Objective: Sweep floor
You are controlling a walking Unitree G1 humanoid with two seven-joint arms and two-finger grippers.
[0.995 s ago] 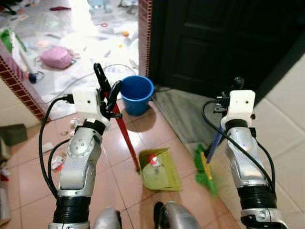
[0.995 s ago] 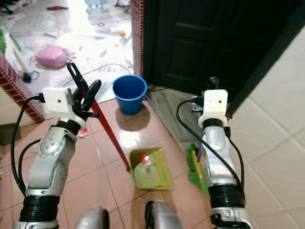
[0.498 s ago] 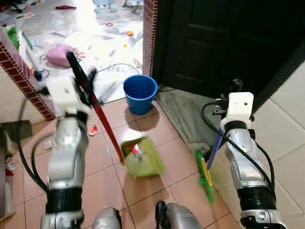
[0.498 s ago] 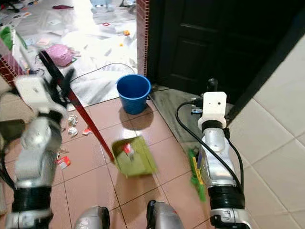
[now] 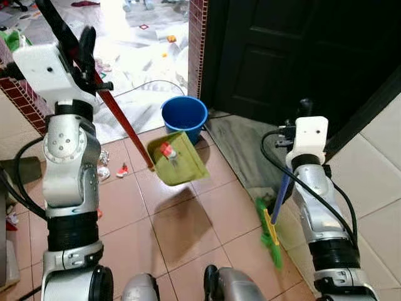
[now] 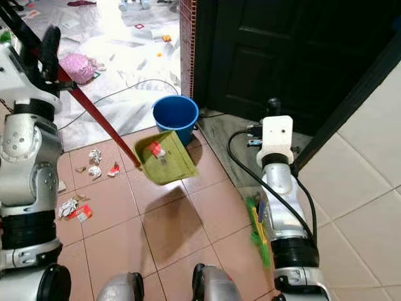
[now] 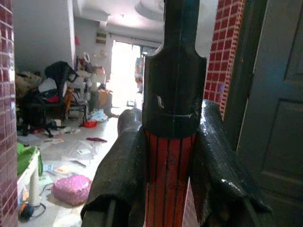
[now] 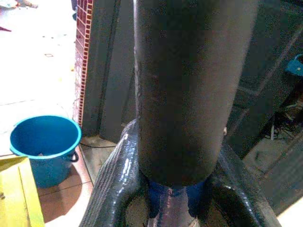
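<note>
Two hands clamp handles: raised left hand point(image 5: 75, 47) lifts the green dustpan point(image 5: 177, 159) beside the blue bucket point(image 5: 184, 116); right hand point(image 5: 305, 116) grips the broom point(image 5: 270, 226).

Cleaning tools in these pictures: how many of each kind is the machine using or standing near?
Dustpan, green, on a red handle, raised by the left end effector: 1
Broom, green bristles, blue handle, in the right end effector: 1
Bucket, blue, on the floor: 1
Total: 3

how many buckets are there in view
1: a blue bucket stands on the tiled floor by the dark door, just beyond the raised green dustpan. Others may be hidden.
</note>
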